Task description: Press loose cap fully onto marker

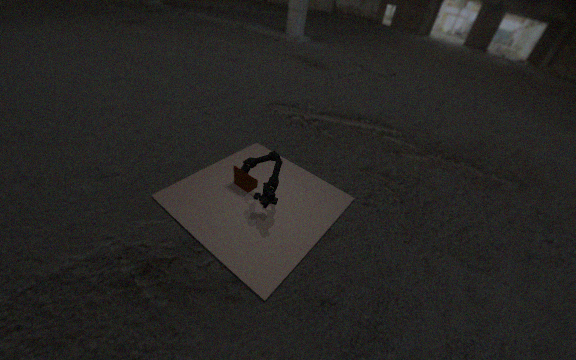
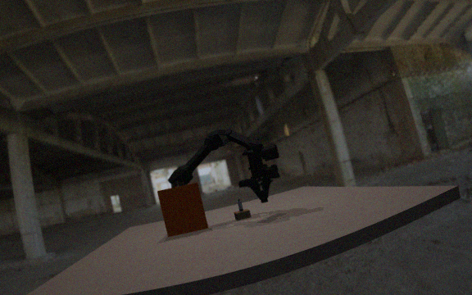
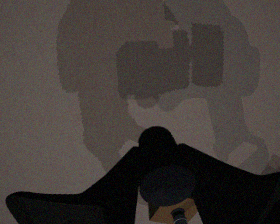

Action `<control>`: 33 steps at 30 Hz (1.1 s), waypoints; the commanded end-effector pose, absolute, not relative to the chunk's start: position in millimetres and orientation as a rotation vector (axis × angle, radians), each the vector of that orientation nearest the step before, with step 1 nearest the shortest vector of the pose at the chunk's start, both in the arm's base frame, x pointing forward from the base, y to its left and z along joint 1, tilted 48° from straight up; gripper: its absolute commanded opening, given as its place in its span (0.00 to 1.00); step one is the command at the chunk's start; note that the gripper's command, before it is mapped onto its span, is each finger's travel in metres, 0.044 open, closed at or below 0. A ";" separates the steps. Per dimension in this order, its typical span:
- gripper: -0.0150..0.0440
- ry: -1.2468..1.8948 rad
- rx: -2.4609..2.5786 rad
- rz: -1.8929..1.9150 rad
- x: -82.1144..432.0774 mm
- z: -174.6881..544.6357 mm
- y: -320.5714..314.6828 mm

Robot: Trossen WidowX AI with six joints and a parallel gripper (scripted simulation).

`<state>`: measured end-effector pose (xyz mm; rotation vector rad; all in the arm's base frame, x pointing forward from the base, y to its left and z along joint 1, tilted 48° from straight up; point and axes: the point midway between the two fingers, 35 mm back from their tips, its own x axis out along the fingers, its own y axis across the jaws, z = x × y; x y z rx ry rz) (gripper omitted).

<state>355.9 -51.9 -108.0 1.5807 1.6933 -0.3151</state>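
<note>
The cap (image 3: 168,184) is a dark cylinder with a bluish-black round end toward the wrist camera. My gripper (image 1: 266,203) (image 2: 264,200) (image 3: 158,150) is shut on the cap and holds it raised above the table. In the top and exterior views the cap merges with the dark fingertips. The marker (image 2: 240,205) (image 3: 179,216) stands upright and uncapped in the small tan and dark holder block (image 2: 242,215) (image 3: 163,213). In the exterior view the gripper is to the right of the marker and its tips are about level with the marker tip in the picture. The top view does not clearly show marker or block.
An upright orange-brown panel (image 1: 244,180) (image 2: 183,210) stands on the pale table (image 1: 268,270) (image 2: 301,242) near the arm's base, to the left of the holder block in the exterior view. The arm's shadow falls on the table below the gripper.
</note>
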 end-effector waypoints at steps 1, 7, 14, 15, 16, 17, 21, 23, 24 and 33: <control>0.25 1.701 1.566 -0.310 350.8 -100.0 -48.7; 0.25 1.701 1.566 -0.310 343.5 -85.0 -43.9; 0.25 1.701 1.568 -0.312 334.1 -68.3 -38.2; 0.25 1.701 1.568 -0.312 332.7 -66.0 -37.4; 0.25 1.702 1.569 -0.313 331.3 -63.7 -36.5; 0.25 1.702 1.569 -0.313 329.8 -61.4 -35.7; 0.25 1.702 1.570 -0.314 323.7 -52.6 -32.1; 0.25 1.702 1.571 -0.315 320.5 -48.3 -30.3; 0.25 1.702 1.571 -0.315 318.9 -46.2 -29.4; 0.25 1.702 1.574 -0.318 303.6 -28.3 -20.9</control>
